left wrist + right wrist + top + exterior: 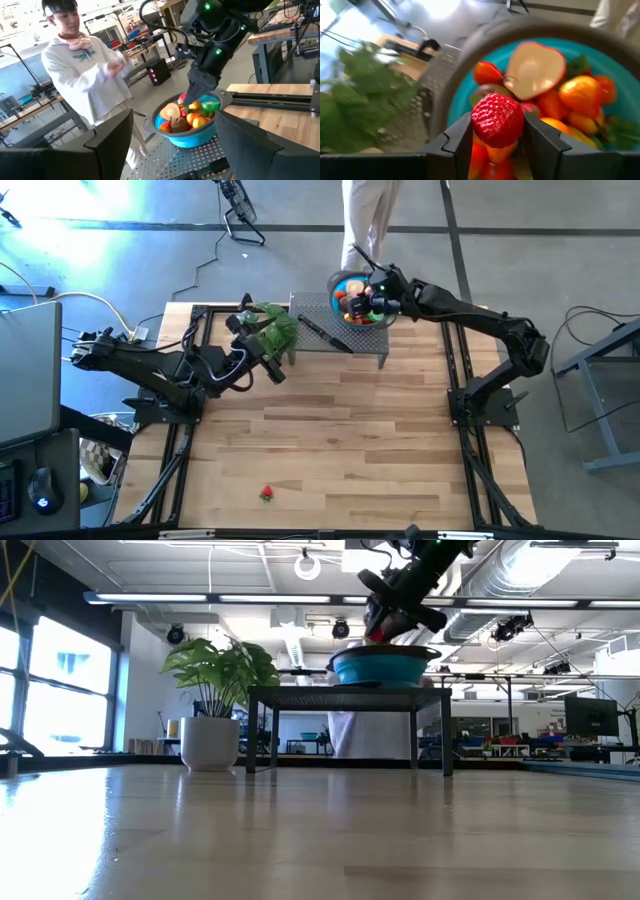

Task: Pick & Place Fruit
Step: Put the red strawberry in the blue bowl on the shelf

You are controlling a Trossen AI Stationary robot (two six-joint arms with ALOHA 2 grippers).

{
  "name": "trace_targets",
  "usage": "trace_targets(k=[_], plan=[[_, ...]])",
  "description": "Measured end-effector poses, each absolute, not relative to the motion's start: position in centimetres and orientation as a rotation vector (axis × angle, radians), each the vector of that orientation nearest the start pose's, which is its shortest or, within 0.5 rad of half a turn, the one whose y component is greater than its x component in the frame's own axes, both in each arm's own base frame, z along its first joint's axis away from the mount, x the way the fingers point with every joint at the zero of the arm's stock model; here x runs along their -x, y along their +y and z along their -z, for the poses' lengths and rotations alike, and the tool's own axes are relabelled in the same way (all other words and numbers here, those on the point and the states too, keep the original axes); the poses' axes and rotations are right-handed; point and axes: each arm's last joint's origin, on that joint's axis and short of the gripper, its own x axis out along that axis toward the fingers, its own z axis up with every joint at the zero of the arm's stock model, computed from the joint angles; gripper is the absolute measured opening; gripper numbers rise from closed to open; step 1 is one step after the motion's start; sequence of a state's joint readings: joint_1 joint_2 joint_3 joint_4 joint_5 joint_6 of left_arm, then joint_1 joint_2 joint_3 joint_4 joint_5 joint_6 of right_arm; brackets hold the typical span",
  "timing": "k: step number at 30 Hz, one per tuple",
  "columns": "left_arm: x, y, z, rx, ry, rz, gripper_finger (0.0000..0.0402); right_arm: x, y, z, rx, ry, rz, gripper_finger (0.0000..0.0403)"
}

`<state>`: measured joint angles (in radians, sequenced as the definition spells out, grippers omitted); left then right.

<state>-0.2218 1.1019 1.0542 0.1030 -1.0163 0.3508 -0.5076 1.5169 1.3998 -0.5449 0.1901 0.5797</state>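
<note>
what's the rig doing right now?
Fruit pick and place, mid-run. The right gripper is over the blue bowl on the small mesh stand, its fingers closed on a red strawberry. The bowl already holds a pile of toy fruit. The left gripper waits beside the leafy plant, jaws open and empty. One more strawberry lies alone near the table's front edge. A person in white stands behind the table.
</note>
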Motion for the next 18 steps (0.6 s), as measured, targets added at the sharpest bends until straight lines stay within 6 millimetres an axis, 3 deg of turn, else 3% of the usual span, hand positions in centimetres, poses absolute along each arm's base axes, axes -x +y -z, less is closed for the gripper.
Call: trace_targets(k=[10, 18], plan=[[-23.09, -2.69, -39.18, -0.252, 0.073, -0.794, 0.0274, -28.14, -16.29, -33.14, -0.626, 0.559, 0.907, 0.0141], [-23.1, -2.69, -39.17, -0.233, 0.066, -0.794, 0.0274, -28.4, -16.07, -33.26, -0.573, 0.574, 0.853, 0.0201]])
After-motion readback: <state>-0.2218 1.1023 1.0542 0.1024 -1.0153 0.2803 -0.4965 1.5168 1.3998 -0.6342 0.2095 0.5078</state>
